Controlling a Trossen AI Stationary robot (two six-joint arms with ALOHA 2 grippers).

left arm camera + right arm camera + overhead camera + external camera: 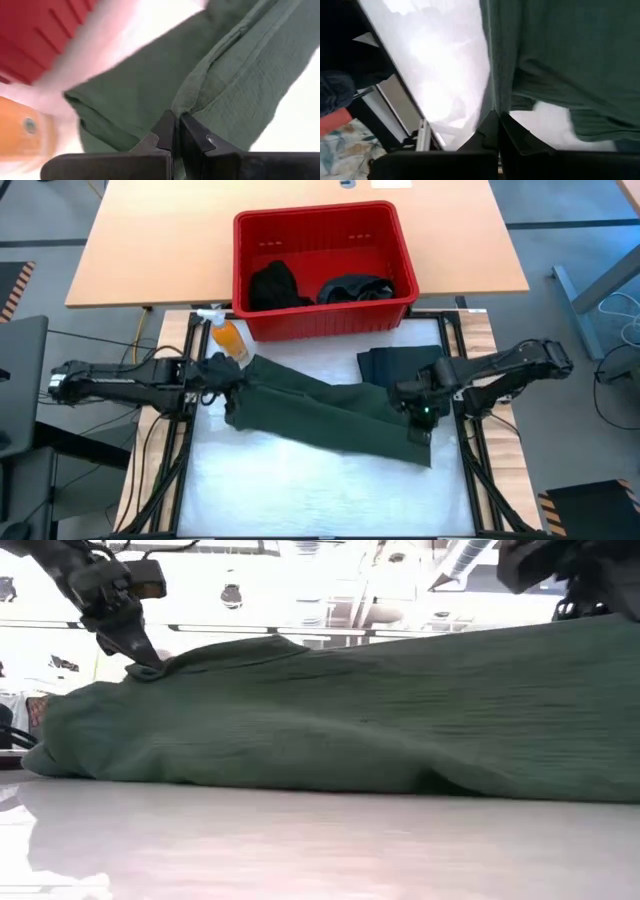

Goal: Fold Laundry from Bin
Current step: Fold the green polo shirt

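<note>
A dark olive-green garment (330,405) stretches across the white table top between my two grippers. In the low view its lower edge (300,780) lies on the table. My left gripper (228,387) is shut on its left end, close to the orange spray bottle (229,338). My right gripper (420,416) is shut on its right end. The red bin (322,272) stands at the far edge, with dark laundry (275,285) inside. A folded dark piece (398,365) lies flat on the table by the right gripper. My left gripper pinches a raised fold of the green garment (186,97) between its two fingers, near the garment's left end. It comes from above, slanting down from the table's left. The cloth rises to the fingertips (140,655) as a small peak and falls away onto the table. My right gripper pinches an edge of the green garment (500,95) between its two fingers, at the garment's right end. It comes steeply from above. The cloth hangs down from the fingers, with white table showing beneath; one layer or several, I cannot tell.
The orange spray bottle stands at the table's far left, just in front of the bin's near left corner. Black frame rails (468,450) run along the table's left and right sides. A wooden table (150,240) lies beyond the bin. White surface (300,490) shows near the front edge.
</note>
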